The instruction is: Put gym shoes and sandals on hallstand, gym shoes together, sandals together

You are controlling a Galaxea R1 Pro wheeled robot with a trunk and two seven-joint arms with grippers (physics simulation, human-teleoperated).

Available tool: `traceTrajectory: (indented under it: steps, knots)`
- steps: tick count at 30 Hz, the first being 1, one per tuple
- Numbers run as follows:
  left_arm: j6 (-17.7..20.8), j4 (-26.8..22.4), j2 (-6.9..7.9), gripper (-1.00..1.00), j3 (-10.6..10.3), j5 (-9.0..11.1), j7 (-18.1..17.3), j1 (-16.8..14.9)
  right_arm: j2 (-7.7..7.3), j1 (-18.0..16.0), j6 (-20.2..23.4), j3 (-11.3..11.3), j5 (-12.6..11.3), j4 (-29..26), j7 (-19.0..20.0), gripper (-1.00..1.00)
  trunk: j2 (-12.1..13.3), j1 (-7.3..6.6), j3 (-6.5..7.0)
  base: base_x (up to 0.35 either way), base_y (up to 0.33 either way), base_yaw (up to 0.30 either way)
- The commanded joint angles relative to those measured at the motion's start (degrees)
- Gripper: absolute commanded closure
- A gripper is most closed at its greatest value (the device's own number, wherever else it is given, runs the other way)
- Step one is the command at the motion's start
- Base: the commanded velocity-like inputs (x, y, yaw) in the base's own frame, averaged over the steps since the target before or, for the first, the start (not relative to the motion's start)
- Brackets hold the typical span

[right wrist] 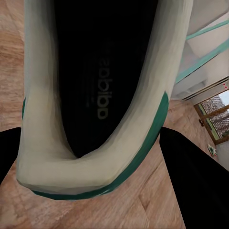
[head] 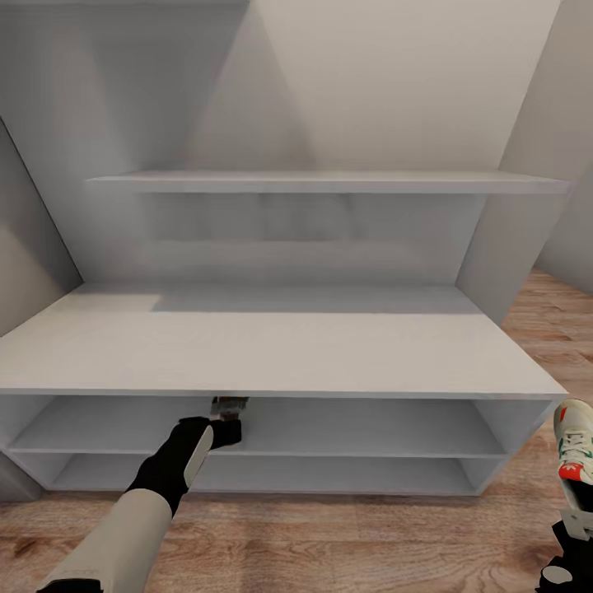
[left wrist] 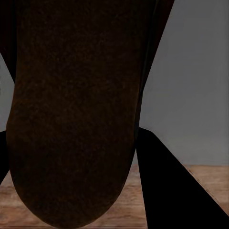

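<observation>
Left gripper (head: pixel 228 409) at hallstand (head: pixel 280 354) upper shelf, wood corridor floor (head: pixel 329 543) below

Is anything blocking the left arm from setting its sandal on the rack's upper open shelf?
Nothing visible. The left gripper holds the sandal at the mouth of the rack's upper open shelf, and that shelf looks bare.

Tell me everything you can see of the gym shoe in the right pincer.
The gym shoe is white with green stripes and an orange-red patch. It hangs above the corridor floor at the hallstand's right end, held in the right pincer. The wrist view shows its dark insole with lettering and a green-edged sole.
</observation>
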Motion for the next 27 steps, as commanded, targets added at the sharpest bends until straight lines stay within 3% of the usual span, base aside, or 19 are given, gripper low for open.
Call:
traceTrajectory:
  steps: [1, 27]
  knots:
    - [0.3, 0.0, 0.01, 1.00, 0.2, 0.3, -0.1, 0.0, -0.01, 0.0, -0.1, 0.2, 0.1, 0.1, -0.3, 1.00, 0.0, -0.01, -0.05, 0.000, 0.000, 0.000]
    - [0.3, 0.1, 0.12, 1.00, 0.2, 0.3, -0.1, 0.0, -0.01, 0.0, -0.1, 0.2, 0.1, 0.1, -0.3, 1.00, 0.0, -0.01, -0.05, 0.026, 0.000, 0.000]
